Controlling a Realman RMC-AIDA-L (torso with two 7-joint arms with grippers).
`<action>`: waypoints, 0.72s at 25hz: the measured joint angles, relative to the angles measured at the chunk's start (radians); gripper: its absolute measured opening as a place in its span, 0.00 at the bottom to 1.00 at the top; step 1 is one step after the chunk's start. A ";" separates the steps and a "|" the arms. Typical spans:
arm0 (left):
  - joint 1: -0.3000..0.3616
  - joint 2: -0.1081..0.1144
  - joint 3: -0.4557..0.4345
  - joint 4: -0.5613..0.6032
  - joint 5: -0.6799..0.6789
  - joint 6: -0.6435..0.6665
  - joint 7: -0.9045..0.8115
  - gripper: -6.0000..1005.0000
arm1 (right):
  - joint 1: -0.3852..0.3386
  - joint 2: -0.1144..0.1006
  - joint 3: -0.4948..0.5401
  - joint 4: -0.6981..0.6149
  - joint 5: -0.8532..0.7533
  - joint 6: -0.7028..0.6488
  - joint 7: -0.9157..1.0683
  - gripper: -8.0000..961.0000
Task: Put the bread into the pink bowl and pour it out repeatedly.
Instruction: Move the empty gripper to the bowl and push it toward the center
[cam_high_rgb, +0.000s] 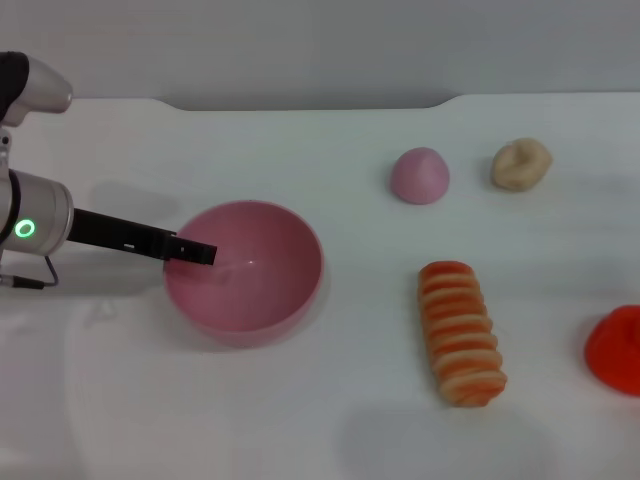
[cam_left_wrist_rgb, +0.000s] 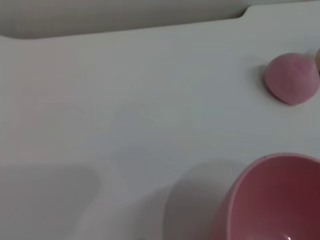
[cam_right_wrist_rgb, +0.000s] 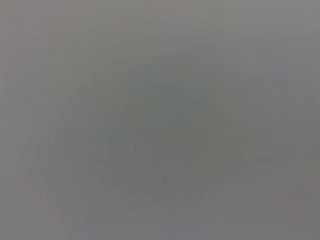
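A white table (cam_high_rgb: 300, 420) holds a pink bowl (cam_high_rgb: 262, 300) toward its left edge. The left gripper (cam_high_rgb: 196, 252) reaches over the bowl's left rim; whether its fingers grip the rim cannot be told. The bread (cam_high_rgb: 461, 333) lies apart, right of the bowl, striped side up.

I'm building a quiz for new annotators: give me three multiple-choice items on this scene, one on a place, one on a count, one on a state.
1. Where is the bread?
A. inside the pink bowl
B. on the table, to the bowl's right
C. in a gripper

2. How many pink things are there?
A. one
B. two
C. four

3. The pink bowl is:
A. upright and empty
B. overturned
C. holding a bun

Answers: 1 B, the loaf lies on the white table. 2 B, bowl and pink dome. 3 A, only the left gripper reaches over its rim.
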 joint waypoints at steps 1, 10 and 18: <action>0.000 0.000 0.000 -0.006 0.000 0.000 0.000 0.81 | -0.001 0.000 -0.002 0.000 0.000 0.000 0.000 0.73; 0.004 0.000 0.001 -0.018 0.000 0.001 0.000 0.81 | -0.012 0.001 -0.011 0.000 0.000 0.011 0.009 0.73; 0.008 -0.001 0.029 -0.018 0.000 -0.002 -0.024 0.81 | -0.025 0.002 -0.011 0.000 0.000 0.027 0.011 0.73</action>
